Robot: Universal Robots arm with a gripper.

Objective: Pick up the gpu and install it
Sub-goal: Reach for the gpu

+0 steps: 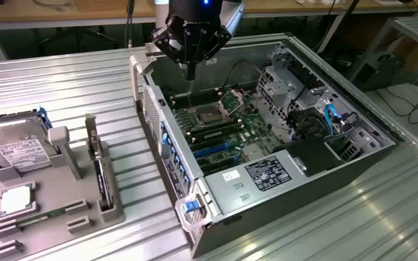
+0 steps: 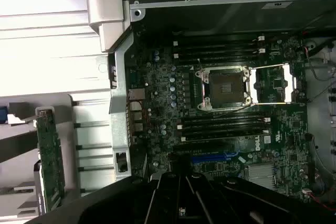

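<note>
Grey holder stands the gpu upright (hard drive beside), well apart from the clenched claw over the case.

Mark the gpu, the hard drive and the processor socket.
gpu (image 1: 100, 176): exterior view, dark top edge of the upright card.
hard drive (image 1: 17, 149): exterior view, its pale label.
processor socket (image 2: 223, 88): wrist view, its dark centre.

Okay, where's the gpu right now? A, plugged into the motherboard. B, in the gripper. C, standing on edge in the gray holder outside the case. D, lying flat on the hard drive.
C: the gpu stands on edge in the gray holder beside the computer case, while the gripper hangs shut and empty above the motherboard.
</note>
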